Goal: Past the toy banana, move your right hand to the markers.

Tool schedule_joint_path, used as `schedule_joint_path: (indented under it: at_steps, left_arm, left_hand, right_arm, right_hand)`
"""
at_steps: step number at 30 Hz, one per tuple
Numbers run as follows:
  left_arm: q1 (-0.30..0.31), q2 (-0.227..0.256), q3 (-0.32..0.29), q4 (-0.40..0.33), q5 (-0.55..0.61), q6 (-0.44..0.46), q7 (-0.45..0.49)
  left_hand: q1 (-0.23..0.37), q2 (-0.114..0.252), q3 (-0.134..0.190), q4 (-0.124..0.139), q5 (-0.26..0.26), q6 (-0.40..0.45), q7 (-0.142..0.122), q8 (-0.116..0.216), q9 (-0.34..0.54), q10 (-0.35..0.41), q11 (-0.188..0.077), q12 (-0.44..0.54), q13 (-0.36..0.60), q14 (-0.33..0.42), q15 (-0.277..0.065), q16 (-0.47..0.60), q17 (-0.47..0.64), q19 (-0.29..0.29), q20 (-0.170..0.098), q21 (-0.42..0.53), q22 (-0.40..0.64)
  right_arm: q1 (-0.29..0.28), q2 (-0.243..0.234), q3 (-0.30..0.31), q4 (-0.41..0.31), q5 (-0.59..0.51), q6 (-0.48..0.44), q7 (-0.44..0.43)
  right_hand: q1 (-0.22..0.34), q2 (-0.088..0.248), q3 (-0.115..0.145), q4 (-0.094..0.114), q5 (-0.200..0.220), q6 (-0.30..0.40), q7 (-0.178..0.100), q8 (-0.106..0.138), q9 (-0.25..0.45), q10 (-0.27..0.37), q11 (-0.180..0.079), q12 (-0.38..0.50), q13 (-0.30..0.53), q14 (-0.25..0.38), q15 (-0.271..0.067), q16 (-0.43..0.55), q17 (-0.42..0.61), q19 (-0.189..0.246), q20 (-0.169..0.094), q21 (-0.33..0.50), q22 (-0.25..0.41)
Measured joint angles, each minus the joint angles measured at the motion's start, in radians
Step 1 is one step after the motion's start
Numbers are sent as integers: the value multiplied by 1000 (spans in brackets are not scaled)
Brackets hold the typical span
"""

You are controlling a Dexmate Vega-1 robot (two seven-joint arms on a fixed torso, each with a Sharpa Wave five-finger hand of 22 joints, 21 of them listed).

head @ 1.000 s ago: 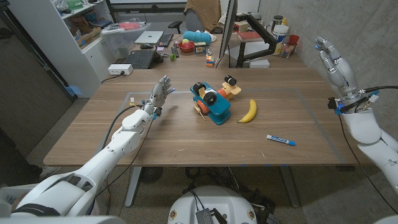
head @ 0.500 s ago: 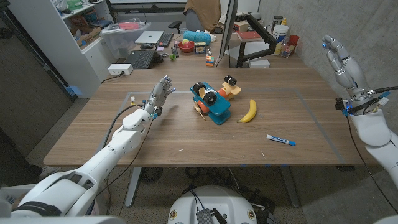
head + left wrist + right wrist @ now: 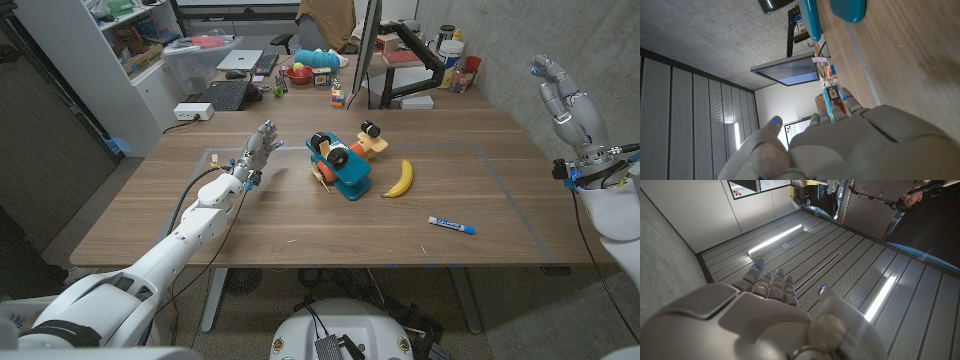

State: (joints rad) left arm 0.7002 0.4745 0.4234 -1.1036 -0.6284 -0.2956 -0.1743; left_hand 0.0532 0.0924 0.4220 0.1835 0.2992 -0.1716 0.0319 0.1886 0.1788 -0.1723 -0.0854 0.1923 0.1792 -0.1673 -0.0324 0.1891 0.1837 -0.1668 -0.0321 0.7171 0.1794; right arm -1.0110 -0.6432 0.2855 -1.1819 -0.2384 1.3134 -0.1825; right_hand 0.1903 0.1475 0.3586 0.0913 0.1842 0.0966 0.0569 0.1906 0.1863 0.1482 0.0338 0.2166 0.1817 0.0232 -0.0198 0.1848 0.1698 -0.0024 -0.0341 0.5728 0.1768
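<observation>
Barely started tbh. My right robot hand [image 3: 572,105] is up off the counter's [image 3: 300,225] right edge, fingers spread, holding nothing. The marker [image 3: 451,225] lies near the front, just past the toy banana [image 3: 400,179]. Whole reach left.

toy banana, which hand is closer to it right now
Left. The left hand hovers over the table across the blue toy from the toy banana. The right hand is raised off the table's far right edge, farther away.
</observation>
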Motion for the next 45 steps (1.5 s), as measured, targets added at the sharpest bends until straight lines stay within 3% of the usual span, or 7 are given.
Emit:
schedule_joint_path:
  at_steps: [22, 45]
  left_arm:
    - [-18, -11, 6, 29, 2, 0, -18]
    - [-19, -15, 10, 37, 4, -10, -27]
  left_hand:
    - [0, 0, 4, 4, 0, 0, 0, 0, 0, 0, 0, -1, 0, 0, 0, 0, 0, 0, 0, -4, 0]
    - [-5, -5, 4, 4, 0, 0, 0, 0, 0, 0, 0, -1, 0, 0, 0, 0, -2, 0, 0, -8, 0]
  right_arm:
    - [-5, 65, 124, -21, -25, 75, 126]
    - [-33, 38, 169, -81, -195, 82, 92]
  right_hand:
    - [0, 0, -7, 7, 0, 0, 0, 0, 0, 4, 4, 0, 0, 8, 0, 0, 0, 7, 0, -4, 0]
    - [0, 0, -12, 4, 0, 12, -1, 0, 0, 18, 0, 0, 0, 27, -2, 4, 0, 32, 0, -4, 1]
